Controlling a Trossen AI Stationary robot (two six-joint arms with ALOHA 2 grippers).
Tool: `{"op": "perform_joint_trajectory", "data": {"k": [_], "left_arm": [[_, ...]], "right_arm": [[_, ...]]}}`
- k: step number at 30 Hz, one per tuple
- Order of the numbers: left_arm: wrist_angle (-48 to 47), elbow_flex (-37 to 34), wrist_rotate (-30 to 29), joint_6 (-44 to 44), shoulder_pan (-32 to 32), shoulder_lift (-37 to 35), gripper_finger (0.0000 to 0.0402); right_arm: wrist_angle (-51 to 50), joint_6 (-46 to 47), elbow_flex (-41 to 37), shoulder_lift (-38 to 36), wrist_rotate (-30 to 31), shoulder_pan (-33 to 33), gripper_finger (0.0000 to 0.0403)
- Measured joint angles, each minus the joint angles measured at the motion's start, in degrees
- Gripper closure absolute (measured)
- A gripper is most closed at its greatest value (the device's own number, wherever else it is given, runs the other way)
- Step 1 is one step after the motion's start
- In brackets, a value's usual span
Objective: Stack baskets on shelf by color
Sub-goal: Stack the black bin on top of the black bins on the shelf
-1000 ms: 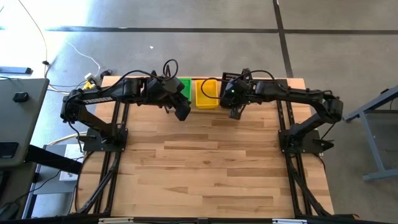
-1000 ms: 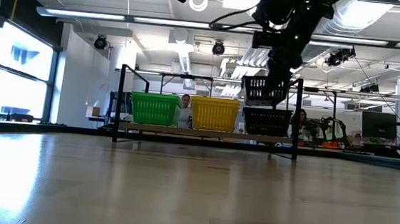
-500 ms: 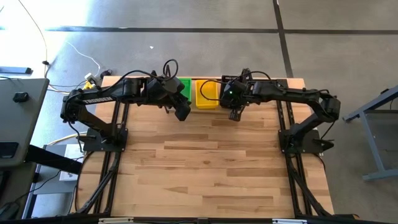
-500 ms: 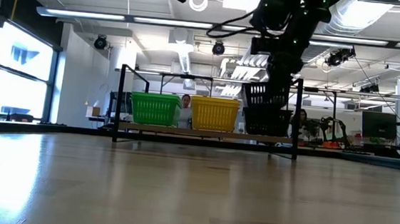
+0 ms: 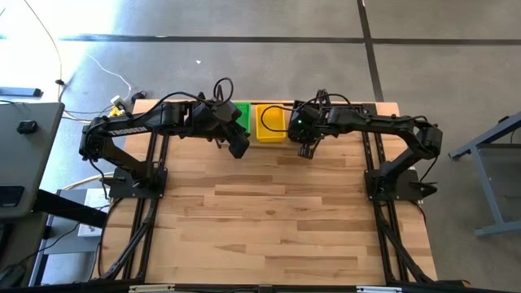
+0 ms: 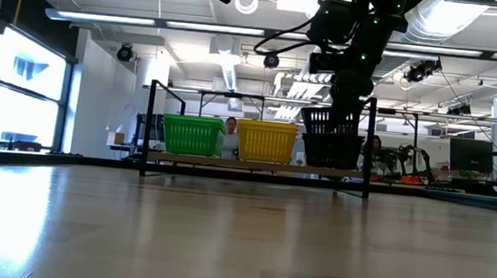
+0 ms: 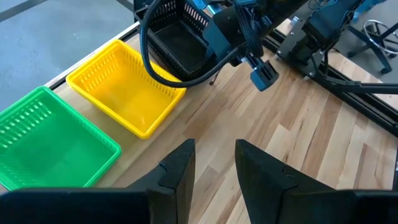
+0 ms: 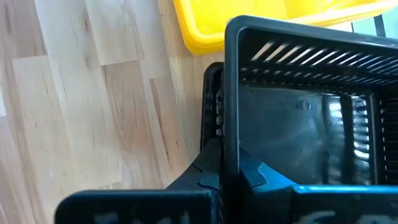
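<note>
On the shelf (image 6: 255, 164) at the table's far edge stand a green basket (image 6: 193, 135), a yellow basket (image 6: 266, 140) and a black basket (image 6: 332, 153) in a row. My right gripper (image 8: 231, 171) is shut on a second black basket (image 6: 330, 121). This one hangs slightly tilted right over the black one on the shelf, its bottom at that basket's rim. My left gripper (image 7: 214, 168) hovers open and empty above the table, in front of the green basket (image 7: 50, 143) and the yellow basket (image 7: 124, 87). My right gripper pinches one side wall of the black basket at its top rim (image 8: 231, 134), one finger (image 8: 208, 168) outside the wall and one (image 8: 267, 177) inside. The fingers slant down from the right side. The basket hangs below them, a little tilted, over the lower black basket (image 8: 213, 106).
The shelf's black upright rods (image 6: 149, 122) stand at both ends of the row. The wooden tabletop (image 5: 277, 212) stretches from the shelf to the near edge. Beyond the table the low view shows a room with a person (image 6: 230, 127) behind the baskets.
My right gripper has sunk a little with the black basket. It hung clear above the black basket on the shelf, and now its bottom reaches into that basket's top. The left arm has kept still.
</note>
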Motion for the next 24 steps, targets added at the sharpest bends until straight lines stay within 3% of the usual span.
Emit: {"op": "perform_joint_trajectory", "data": {"k": [6, 17, 24], "left_arm": [[0.00, 0.00, 0.00, 0.00, 0.00, 0.00, 0.0298], [0.00, 0.00, 0.00, -0.02, 0.00, 0.00, 0.0298], [0.02, 0.00, 0.00, -0.04, 0.00, 0.00, 0.0298]], "right_arm": [[0.08, -0.95, 0.00, 0.00, 0.03, 0.00, 0.0397], [-0.57, -1.69, 0.03, -1.45, -0.38, 0.16, 0.0291], [0.98, 2.37, 0.09, -4.97, -0.95, 0.26, 0.0274]]}}
